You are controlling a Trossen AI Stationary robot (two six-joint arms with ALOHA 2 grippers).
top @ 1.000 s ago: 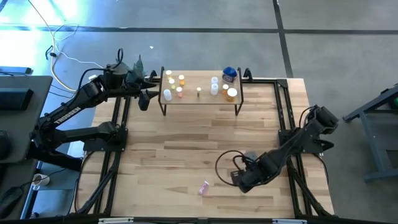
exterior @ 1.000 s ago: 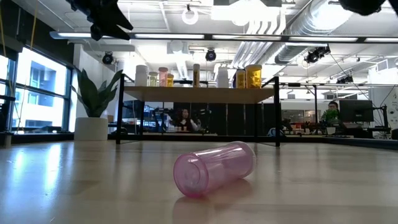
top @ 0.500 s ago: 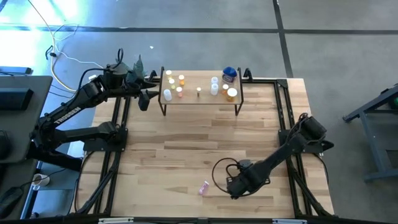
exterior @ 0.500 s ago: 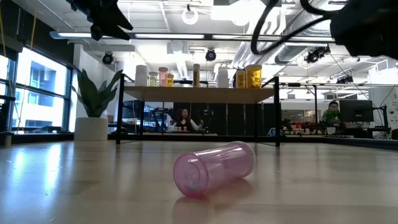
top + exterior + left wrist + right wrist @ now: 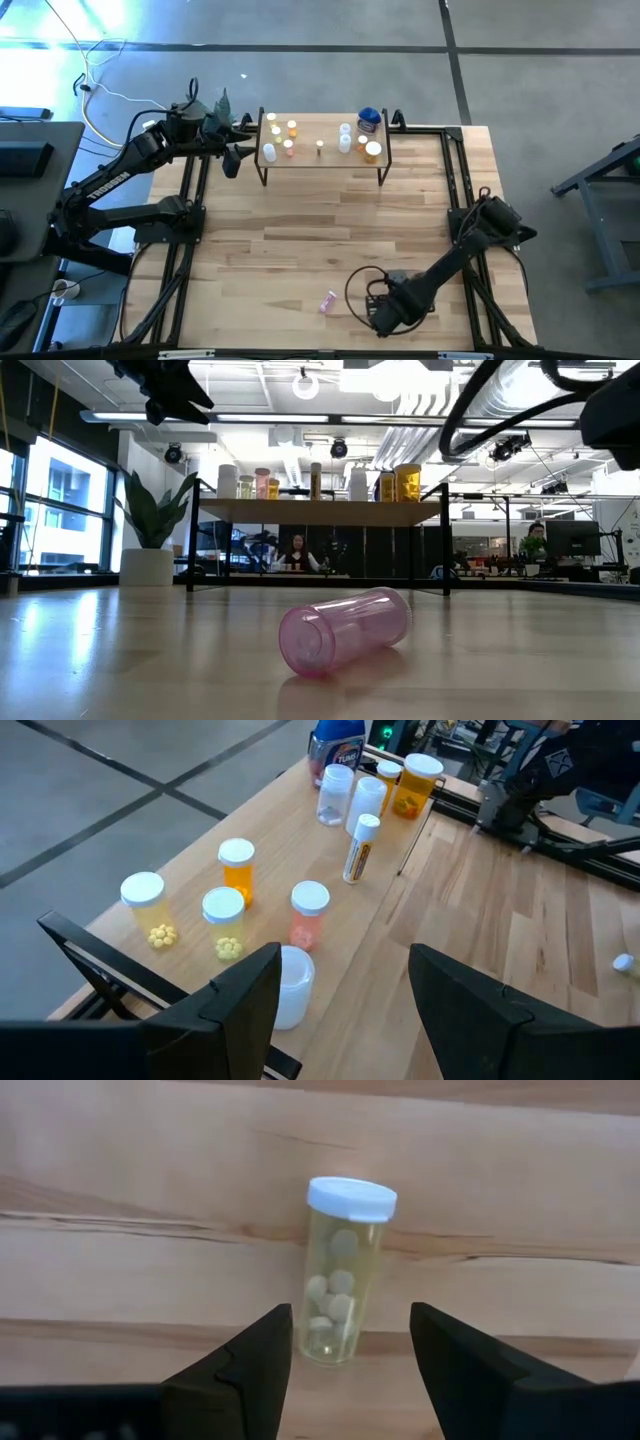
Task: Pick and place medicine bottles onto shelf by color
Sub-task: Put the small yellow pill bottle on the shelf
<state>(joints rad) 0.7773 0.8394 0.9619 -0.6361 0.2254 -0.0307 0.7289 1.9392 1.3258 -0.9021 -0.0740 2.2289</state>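
Observation:
A pink bottle (image 5: pixel 328 301) (image 5: pixel 345 630) lies on its side on the table, near the near edge. A pale yellow-green, white-capped bottle (image 5: pixel 340 1290) holding pills also lies on its side on the wood; my right arm hides it in the high view. My right gripper (image 5: pixel 375 318) (image 5: pixel 345 1350) is open, just right of the pink bottle, and its fingers stand either side of the pale bottle's base without touching. The shelf (image 5: pixel 330 162) (image 5: pixel 310 510) (image 5: pixel 285 830) carries several upright bottles. My left gripper (image 5: pixel 232 160) (image 5: pixel 340 1010) hovers open by the shelf's left end.
On the shelf, the yellow, orange and pink bottles stand toward its left end. The white-capped clear bottles, an amber bottle (image 5: pixel 412 785) and the blue bottle (image 5: pixel 368 120) stand toward its right end. A potted plant (image 5: pixel 147 550) stands left of the shelf. People sit in the room behind.
My right arm has lowered its gripper and moved it slightly toward the near edge, still close beside the pink bottle. Neither the pink bottle nor the bottles on the shelf have moved.

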